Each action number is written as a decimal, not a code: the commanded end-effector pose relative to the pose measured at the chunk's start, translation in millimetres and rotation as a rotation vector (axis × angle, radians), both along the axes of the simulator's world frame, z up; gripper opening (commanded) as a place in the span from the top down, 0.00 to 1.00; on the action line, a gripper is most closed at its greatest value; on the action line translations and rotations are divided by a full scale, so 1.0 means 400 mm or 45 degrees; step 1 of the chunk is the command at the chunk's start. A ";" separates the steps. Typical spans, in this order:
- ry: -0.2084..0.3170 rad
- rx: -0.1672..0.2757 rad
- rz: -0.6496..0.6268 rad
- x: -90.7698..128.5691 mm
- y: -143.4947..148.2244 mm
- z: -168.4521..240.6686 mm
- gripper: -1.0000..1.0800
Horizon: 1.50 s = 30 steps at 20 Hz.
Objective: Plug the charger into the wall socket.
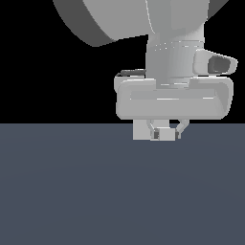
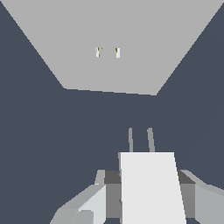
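Observation:
In the wrist view the charger [image 2: 148,188], a light-grey oblong block, sits between my gripper's [image 2: 144,178] fingers [image 2: 87,205], which are shut on its sides. Two thin prongs [image 2: 150,140] stick out of its front toward the wall socket [image 2: 109,35], a flat light-grey plate with two small holes [image 2: 107,52] at its middle. A strip of dark floor separates the prongs from the plate. The exterior view has the gripper [image 1: 165,138] low over the floor, holding the charger [image 1: 167,135], with part of the wall socket [image 1: 139,130] showing just behind it.
The dark blue-grey floor [image 1: 95,191] stretches all around. The arm's bulky wrist and hand [image 1: 174,95] hide most of the plate in the exterior view.

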State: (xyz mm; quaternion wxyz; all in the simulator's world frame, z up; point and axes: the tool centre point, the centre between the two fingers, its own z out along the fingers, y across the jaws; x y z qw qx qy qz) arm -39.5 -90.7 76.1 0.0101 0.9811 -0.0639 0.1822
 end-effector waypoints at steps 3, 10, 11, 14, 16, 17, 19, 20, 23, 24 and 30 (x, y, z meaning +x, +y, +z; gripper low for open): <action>0.001 0.000 -0.044 0.016 0.027 0.025 1.00; 0.004 -0.002 -0.088 0.034 0.055 0.050 1.00; 0.004 -0.002 -0.092 0.035 0.058 0.052 1.00; 0.005 -0.003 -0.103 0.040 0.064 0.058 1.00; 0.006 -0.003 -0.107 0.041 0.066 0.060 1.00; 0.006 -0.003 -0.108 0.042 0.067 0.060 1.00; 0.007 -0.003 -0.109 0.042 0.068 0.061 1.00; 0.007 -0.003 -0.109 0.043 0.067 0.060 1.00; 0.007 -0.003 -0.109 0.043 0.067 0.060 1.00; 0.007 -0.003 -0.108 0.042 0.068 0.060 1.00; 0.007 -0.003 -0.108 0.060 0.063 0.060 1.00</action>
